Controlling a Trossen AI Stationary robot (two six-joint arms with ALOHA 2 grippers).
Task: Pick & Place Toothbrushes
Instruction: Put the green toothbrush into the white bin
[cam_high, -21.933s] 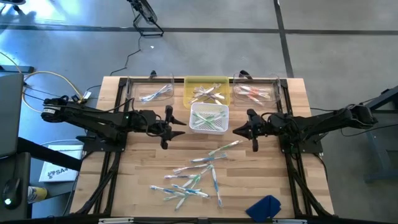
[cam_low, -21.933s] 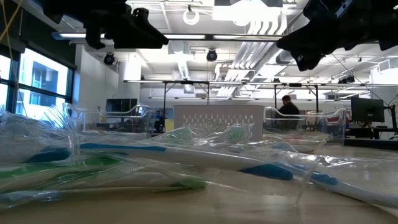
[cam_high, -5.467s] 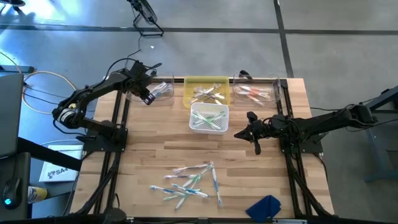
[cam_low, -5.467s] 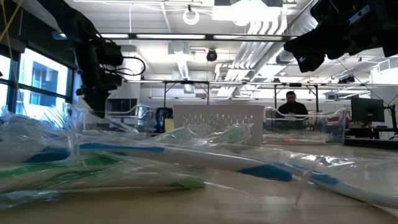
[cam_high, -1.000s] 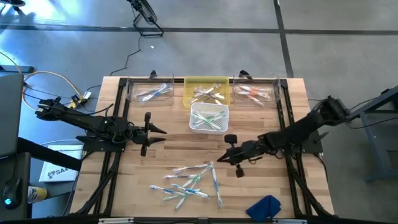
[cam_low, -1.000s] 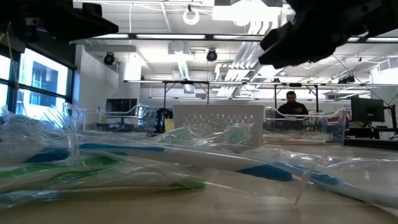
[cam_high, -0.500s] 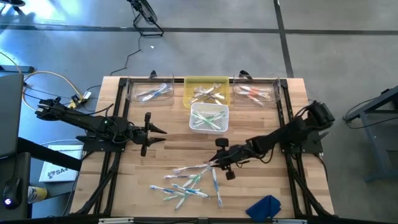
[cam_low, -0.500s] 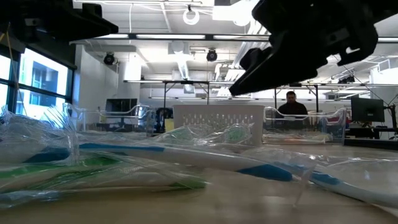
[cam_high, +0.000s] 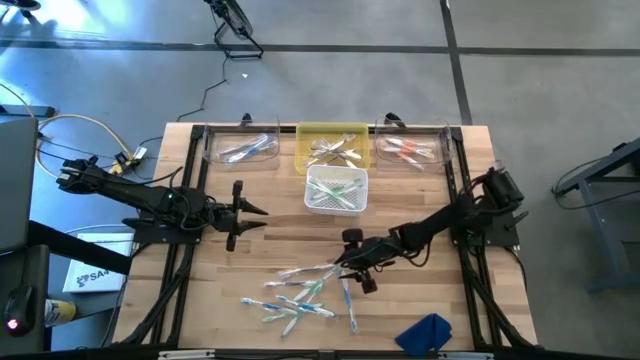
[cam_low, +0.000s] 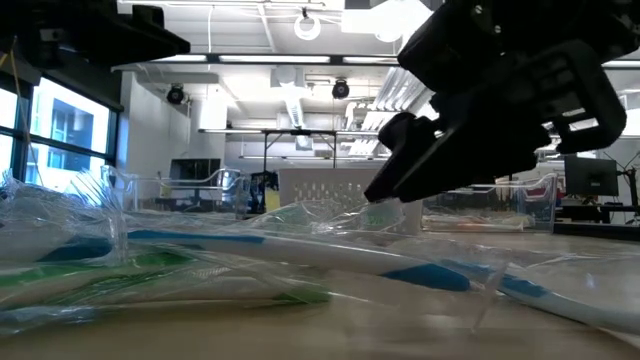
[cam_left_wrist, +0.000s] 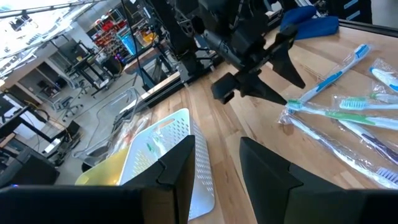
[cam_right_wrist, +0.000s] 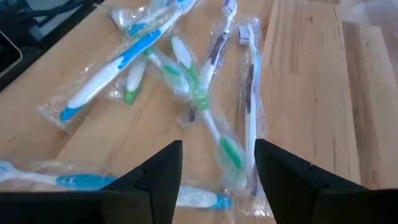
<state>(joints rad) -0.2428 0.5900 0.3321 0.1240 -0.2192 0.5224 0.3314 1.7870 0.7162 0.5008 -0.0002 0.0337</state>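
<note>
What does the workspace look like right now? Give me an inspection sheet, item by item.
Surface: wooden table, black metal rails along its edges.
Job's things: loose toothbrushes in clear wrappers lie in a pile on the table's near half; more sit in the white basket, yellow tray and two clear trays at the far edge.
Clutter: blue cloth at the near right corner.
Grippers: right gripper open, at the pile's right edge, empty; left gripper partly open, empty, waiting over the table's left side.
Cables: yellow and dark cables off the table's left; a black cable on the floor beyond.
Surroundings: grey floor; workshop benches behind.
</note>
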